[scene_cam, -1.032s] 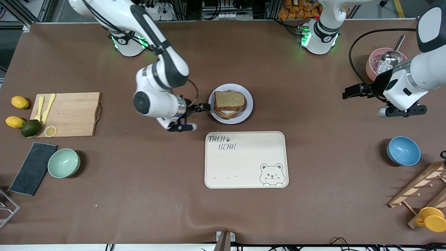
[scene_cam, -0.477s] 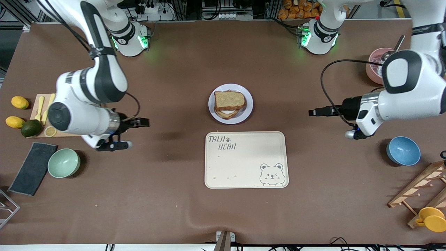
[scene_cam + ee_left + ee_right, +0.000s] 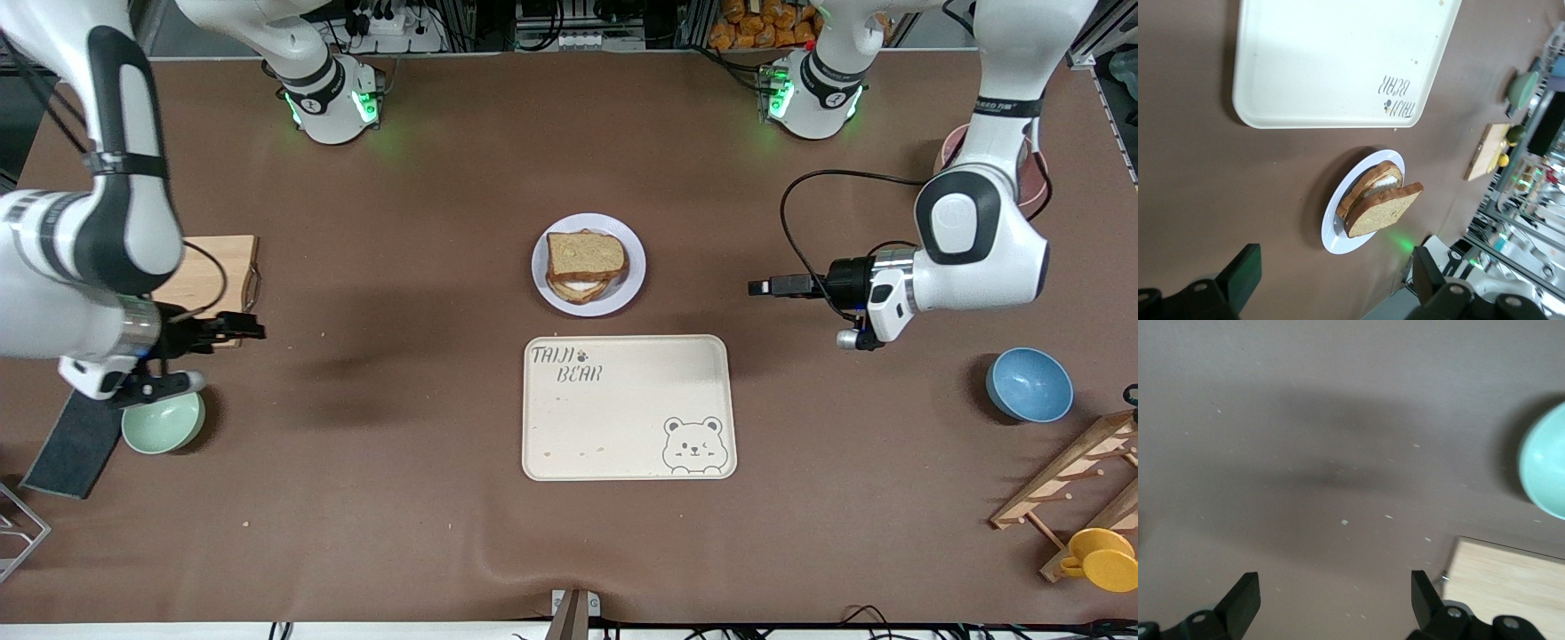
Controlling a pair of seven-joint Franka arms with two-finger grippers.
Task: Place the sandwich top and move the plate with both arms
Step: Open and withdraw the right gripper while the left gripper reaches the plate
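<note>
Nearest the front camera lies the tray (image 3: 629, 407), bare. Just past it, farther from the camera, sits the plate (image 3: 631, 289), carrying the sandwich with the top slice (image 3: 584, 253) already laid on, slightly askew over the filling as the left wrist view shows it.

So the bread step looks done, and the plate move is what remains.

The right gripper (image 3: 233, 329) hangs with fingers spread and empty over the table near the cutting board (image 3: 213, 276) and mint bowl (image 3: 163, 422), well apart from the plate. The left gripper (image 3: 765, 286) hovers toward its own arm's end of the table, aimed at the plate; its fingers read as apart and empty.

Next, probably, the left gripper comes in to the plate alone, while the right gripper draws back toward its own end.
</note>
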